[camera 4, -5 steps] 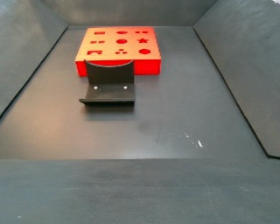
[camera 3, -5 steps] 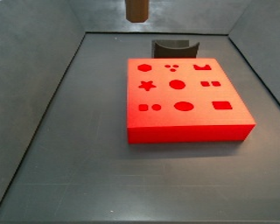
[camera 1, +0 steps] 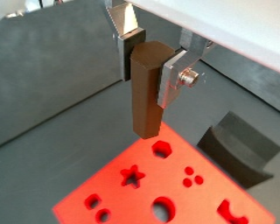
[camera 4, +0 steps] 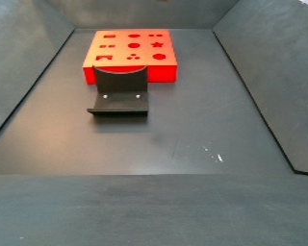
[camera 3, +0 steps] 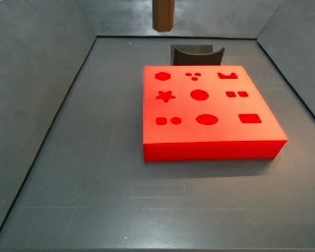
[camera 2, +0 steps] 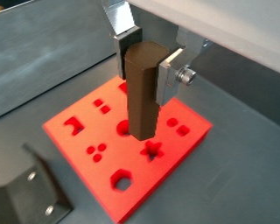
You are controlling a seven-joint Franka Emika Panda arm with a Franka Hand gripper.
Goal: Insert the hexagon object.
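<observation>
My gripper (camera 1: 150, 66) is shut on the hexagon object (camera 1: 149, 96), a long brown six-sided peg that hangs upright between the silver fingers; both wrist views show it, gripper (camera 2: 150, 63) and peg (camera 2: 145, 101). The peg is high above the red block (camera 1: 206, 197), which has several shaped holes in its top face (camera 2: 178, 149). The hexagon hole (camera 1: 163, 149) lies just past the peg's lower end. In a side view only the peg's lower end (camera 3: 161, 12) shows at the top edge, far above the block (camera 3: 220, 106). The gripper is out of view in both side views.
The dark fixture (camera 3: 195, 51) stands on the floor right behind the red block, also seen in front of the block's wall (camera 4: 131, 72) as a bracket (camera 4: 118, 94). Grey walls enclose the dark floor on all sides.
In the side view the peg's end has shifted slightly right and a little lower. The block and the fixture have not moved.
</observation>
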